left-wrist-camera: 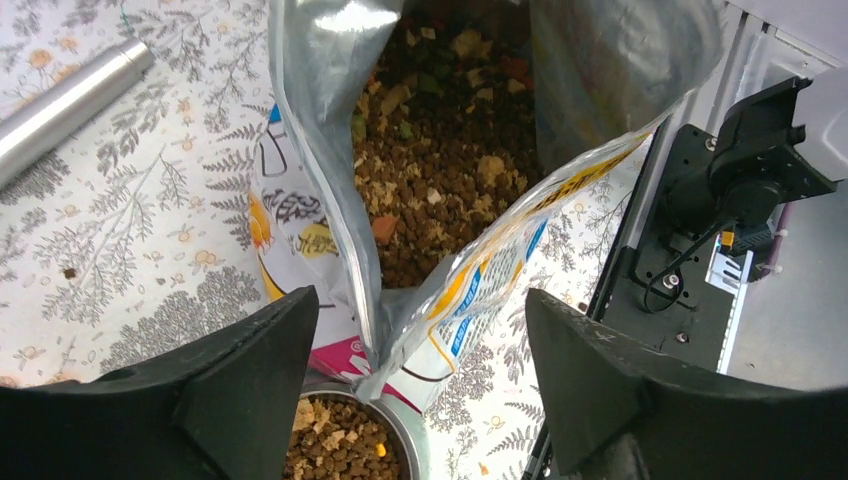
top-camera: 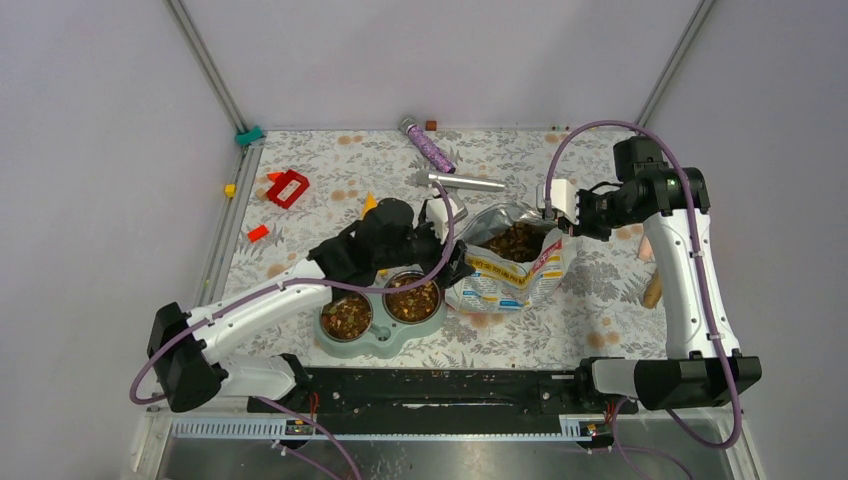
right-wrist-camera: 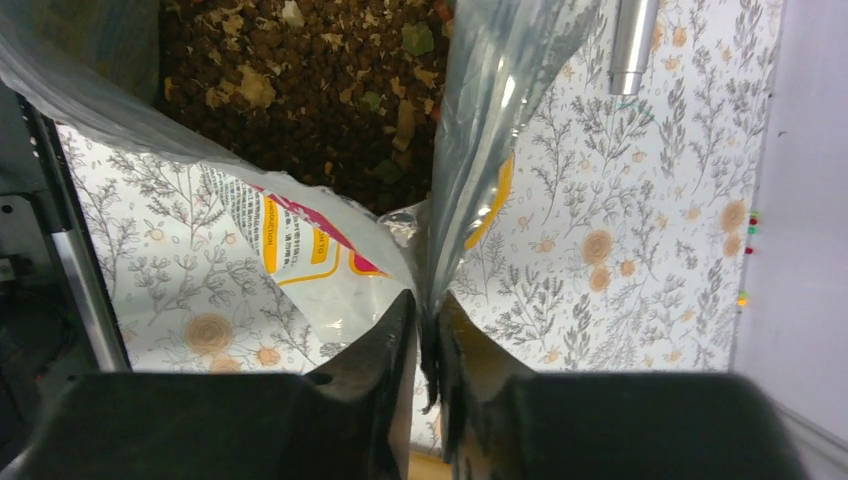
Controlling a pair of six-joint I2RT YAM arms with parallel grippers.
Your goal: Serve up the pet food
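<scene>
The pet food (top-camera: 516,241) is brown and tan kibble inside an open foil bag (top-camera: 505,285) lying mid-table; it also shows in the left wrist view (left-wrist-camera: 440,160) and the right wrist view (right-wrist-camera: 310,90). More kibble fills both steel bowls (top-camera: 346,316) (top-camera: 413,299) of the pale green feeder (top-camera: 380,345). My left gripper (top-camera: 455,255) is open, its jaws either side of the bag's near-left mouth corner (left-wrist-camera: 420,300) without touching it, above the right bowl's rim (left-wrist-camera: 405,430). My right gripper (top-camera: 553,205) is shut on the bag's far-right mouth edge (right-wrist-camera: 427,300).
A steel cylinder (top-camera: 465,182) and a purple tube (top-camera: 428,145) lie behind the bag. A red object (top-camera: 288,187), a small red piece (top-camera: 258,233) and an orange bit (top-camera: 369,203) lie at the left. A tan object (top-camera: 653,290) lies under the right arm.
</scene>
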